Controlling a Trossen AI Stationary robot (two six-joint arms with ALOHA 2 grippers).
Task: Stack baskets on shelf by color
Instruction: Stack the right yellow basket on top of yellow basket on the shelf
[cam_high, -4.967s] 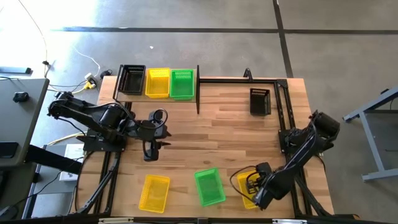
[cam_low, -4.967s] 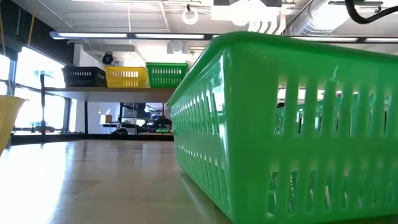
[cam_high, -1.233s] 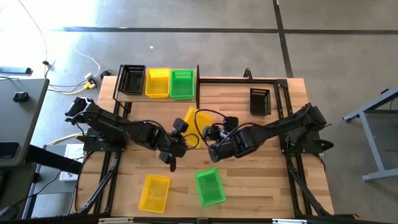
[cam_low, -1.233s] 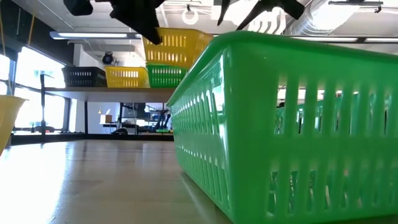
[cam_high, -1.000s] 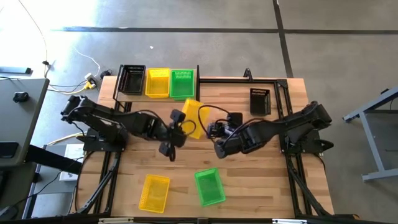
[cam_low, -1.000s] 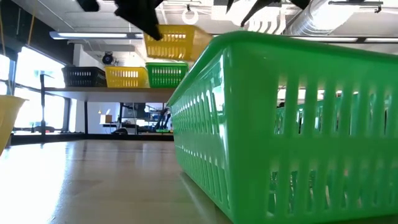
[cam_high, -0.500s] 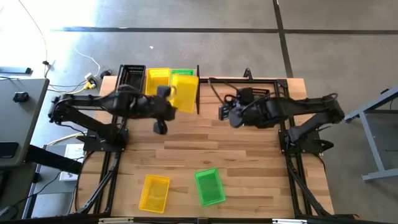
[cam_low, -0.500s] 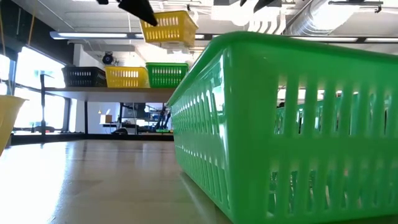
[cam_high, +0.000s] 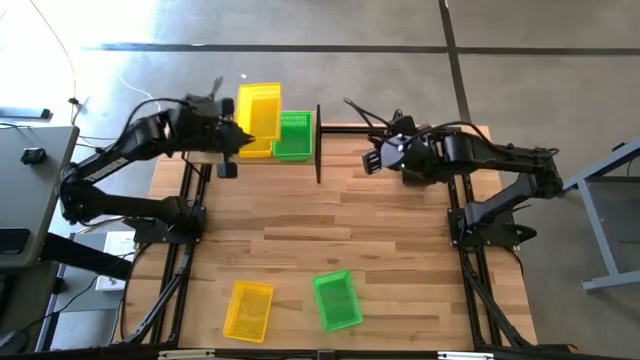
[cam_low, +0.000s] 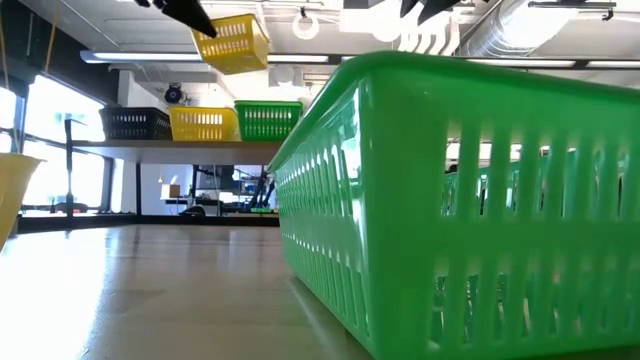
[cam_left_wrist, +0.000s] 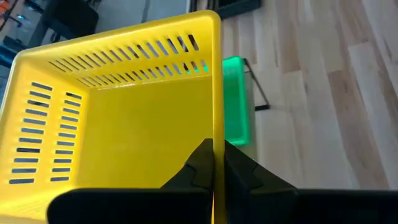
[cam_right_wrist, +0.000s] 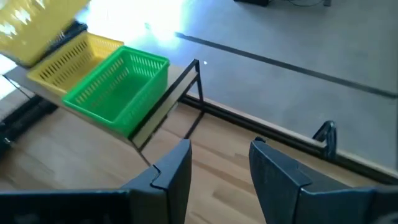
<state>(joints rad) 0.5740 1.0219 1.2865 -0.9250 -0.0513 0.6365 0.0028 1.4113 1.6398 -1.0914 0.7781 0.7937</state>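
Note:
My left gripper (cam_left_wrist: 216, 171) is shut on a yellow basket (cam_high: 260, 110), which hangs tilted above the shelf (cam_right_wrist: 168, 106) at the table's far left (cam_low: 232, 42). On the shelf stand a black basket (cam_low: 135, 123), a yellow basket (cam_low: 204, 123) and a green basket (cam_high: 293, 135) in a row. A second green basket (cam_high: 337, 300) and another yellow basket (cam_high: 248, 308) rest on the table near its front edge. My right gripper (cam_right_wrist: 217, 168) is open with nothing between its fingers, near the far edge to the right of the shelf (cam_high: 375, 160). My left gripper holds the yellow basket by the top rim of one side wall (cam_left_wrist: 216, 146), one finger inside the basket and one outside. The basket is lifted clear above the shelf's baskets, open side up and tilted.
A thin black metal rail (cam_high: 385, 128) runs along the far edge to the right of the shelf. The wooden tabletop (cam_high: 350, 230) lies bare between the shelf and the two baskets at the front. In the low view the near green basket (cam_low: 470, 200) fills the foreground.
My left gripper has carried the yellow basket from the table's middle toward the far left and up, until it hangs over the shelf. My right gripper has drawn away from that basket toward the far edge, staying open.

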